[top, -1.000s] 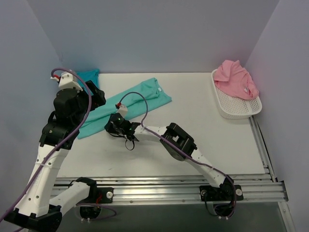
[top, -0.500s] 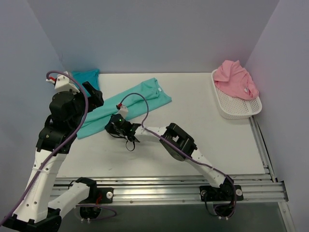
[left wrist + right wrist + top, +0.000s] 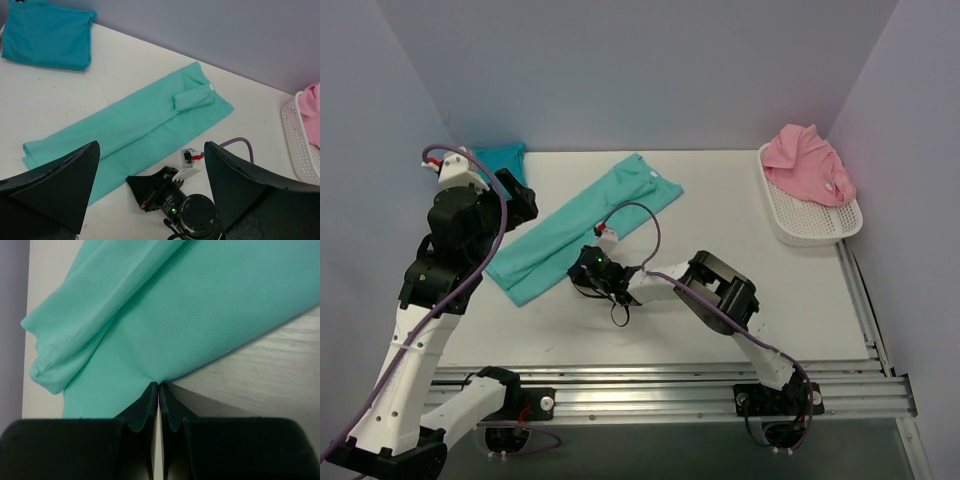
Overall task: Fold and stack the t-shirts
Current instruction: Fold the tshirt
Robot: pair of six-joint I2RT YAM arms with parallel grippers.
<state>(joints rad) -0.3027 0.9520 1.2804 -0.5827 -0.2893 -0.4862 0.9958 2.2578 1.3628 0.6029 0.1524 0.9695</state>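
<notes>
Right arm (image 3: 720, 290) stretched low, right fingers (image 3: 142, 409) pinched together; left fingers (image 3: 55, 185) spread wide.

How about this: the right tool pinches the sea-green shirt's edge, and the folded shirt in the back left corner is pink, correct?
No. The folded shirt in the back left corner is darker turquoise-blue, as the left wrist view shows. The right tool does pinch the edge of the sea-green shirt.

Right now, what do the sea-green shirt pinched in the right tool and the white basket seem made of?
The sea-green t-shirt: soft matte knit cloth, probably cotton or a blend; fine pinhole weave and limp folds show. The basket: rigid white plastic, by its moulded perforated mesh.
</notes>
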